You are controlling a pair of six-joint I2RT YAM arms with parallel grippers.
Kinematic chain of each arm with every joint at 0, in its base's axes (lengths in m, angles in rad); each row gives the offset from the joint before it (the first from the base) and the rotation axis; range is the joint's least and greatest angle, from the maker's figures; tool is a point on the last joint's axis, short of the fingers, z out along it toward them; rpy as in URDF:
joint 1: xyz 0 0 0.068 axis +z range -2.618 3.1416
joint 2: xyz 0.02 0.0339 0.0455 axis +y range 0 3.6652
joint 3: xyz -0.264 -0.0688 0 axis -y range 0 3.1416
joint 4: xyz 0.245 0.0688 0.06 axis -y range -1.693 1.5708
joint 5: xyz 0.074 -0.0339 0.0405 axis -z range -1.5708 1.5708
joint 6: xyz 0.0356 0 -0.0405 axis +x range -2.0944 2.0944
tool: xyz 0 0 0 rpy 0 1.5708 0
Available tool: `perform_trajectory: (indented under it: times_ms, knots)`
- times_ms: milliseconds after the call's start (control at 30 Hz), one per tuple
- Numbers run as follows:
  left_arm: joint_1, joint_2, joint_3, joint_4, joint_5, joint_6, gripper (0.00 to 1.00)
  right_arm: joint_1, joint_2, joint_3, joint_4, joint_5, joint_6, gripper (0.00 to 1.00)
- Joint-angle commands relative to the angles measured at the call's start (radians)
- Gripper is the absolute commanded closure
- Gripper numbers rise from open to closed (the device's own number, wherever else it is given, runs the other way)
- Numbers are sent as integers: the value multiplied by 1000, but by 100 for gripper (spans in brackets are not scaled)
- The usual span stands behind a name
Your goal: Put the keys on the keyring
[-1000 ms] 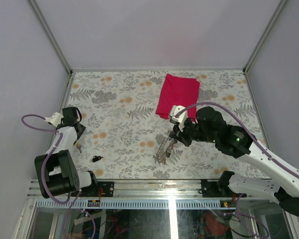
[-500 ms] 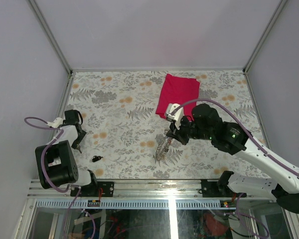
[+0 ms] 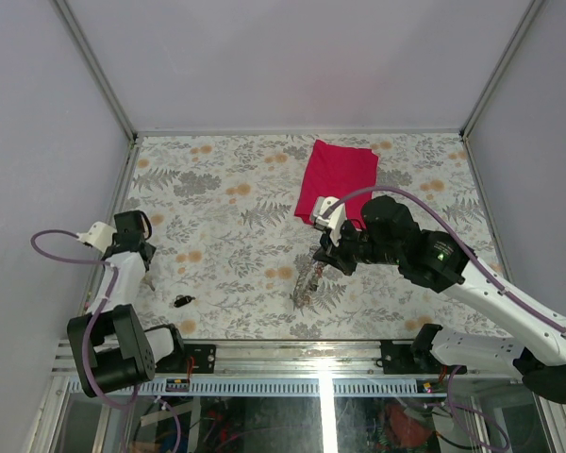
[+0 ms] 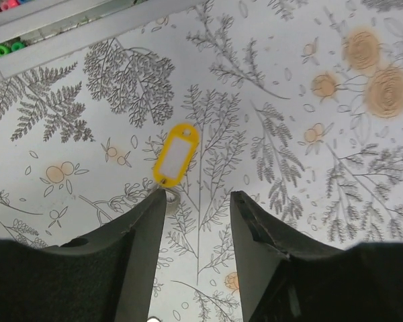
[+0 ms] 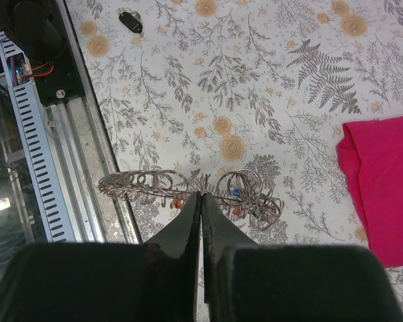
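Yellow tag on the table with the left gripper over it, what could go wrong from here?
1. The yellow tag lies off-centre, by one finger of the open left gripper; closing might nudge it aside or catch only its small ring.
2. The right gripper pinches a tangled bunch of rings at its very tips; the bunch could slip or twist, which would make threading hard.

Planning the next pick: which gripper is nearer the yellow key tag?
Left. The yellow key tag lies just ahead of the left gripper; the right gripper is across the table, by the ring bundle.
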Motion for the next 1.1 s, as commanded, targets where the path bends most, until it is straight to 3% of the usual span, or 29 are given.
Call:
perform_trajectory:
  times_ms: [0, 333, 533, 767, 933, 1067]
  knots:
    - [17, 31, -41, -32, -37, -55, 55, 4, -5, 60, 61, -27, 7, 100]
    - [64, 118, -51, -4, -12, -62, 56, 4, -11, 55, 51, -29, -2, 100]
    - [69, 126, -53, 19, -3, -49, 75, 5, -10, 53, 55, -28, -3, 100]
    - [73, 151, -48, 32, -1, -43, 79, 4, -5, 60, 53, -27, -2, 100]
    - [75, 153, -42, 40, -6, -32, 98, 4, -2, 63, 52, -29, 0, 100]
    - [75, 146, -40, 38, -7, -28, 100, 5, -2, 68, 47, -28, 0, 100]
